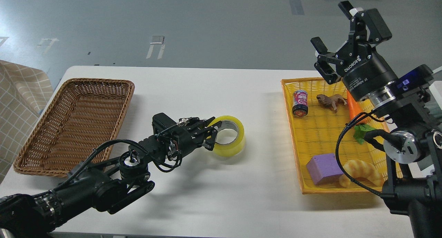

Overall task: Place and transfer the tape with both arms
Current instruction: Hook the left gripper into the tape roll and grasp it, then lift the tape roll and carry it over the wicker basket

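The yellow tape roll (pixel 232 138) with its grey-white core stands tilted on the white table (pixel 207 93), near the middle. My left gripper (pixel 211 134) reaches in from the left and is closed on the roll's left wall, one finger inside the core and one outside. My right gripper (pixel 332 30) is open and empty. It is raised high above the far edge of the yellow basket (pixel 312 191), well to the right of the tape.
A brown wicker basket (pixel 74 124), empty, sits at the table's left. The yellow basket at the right holds a can (pixel 300 103), a toy animal (pixel 331 101), a carrot (pixel 355 108), a purple cube (pixel 323 169) and a croissant (pixel 362 172).
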`<action>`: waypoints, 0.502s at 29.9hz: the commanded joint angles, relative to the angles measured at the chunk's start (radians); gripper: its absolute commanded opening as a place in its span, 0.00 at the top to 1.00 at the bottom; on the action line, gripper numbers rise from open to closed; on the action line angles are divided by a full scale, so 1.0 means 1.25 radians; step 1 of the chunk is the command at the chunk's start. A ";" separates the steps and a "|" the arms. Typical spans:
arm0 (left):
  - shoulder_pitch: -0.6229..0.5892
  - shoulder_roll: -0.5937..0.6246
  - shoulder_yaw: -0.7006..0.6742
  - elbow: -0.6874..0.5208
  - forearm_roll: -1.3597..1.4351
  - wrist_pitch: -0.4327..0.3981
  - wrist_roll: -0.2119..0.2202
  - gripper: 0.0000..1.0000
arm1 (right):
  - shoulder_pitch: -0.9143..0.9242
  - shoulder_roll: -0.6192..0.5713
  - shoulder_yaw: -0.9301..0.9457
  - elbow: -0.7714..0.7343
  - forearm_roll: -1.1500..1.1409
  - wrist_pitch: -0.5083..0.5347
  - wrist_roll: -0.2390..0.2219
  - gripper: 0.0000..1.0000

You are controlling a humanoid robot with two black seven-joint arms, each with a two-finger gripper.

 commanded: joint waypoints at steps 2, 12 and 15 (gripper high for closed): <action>-0.012 0.031 -0.001 -0.013 0.000 0.001 -0.002 0.98 | -0.004 0.000 0.000 0.000 0.000 0.000 0.000 0.00; -0.101 0.178 -0.002 -0.037 0.000 0.002 -0.051 0.98 | -0.005 0.001 0.000 -0.001 0.000 0.000 0.000 0.00; -0.138 0.241 -0.002 -0.040 0.000 0.002 -0.094 0.98 | -0.004 0.001 -0.001 -0.002 0.000 0.000 0.000 0.00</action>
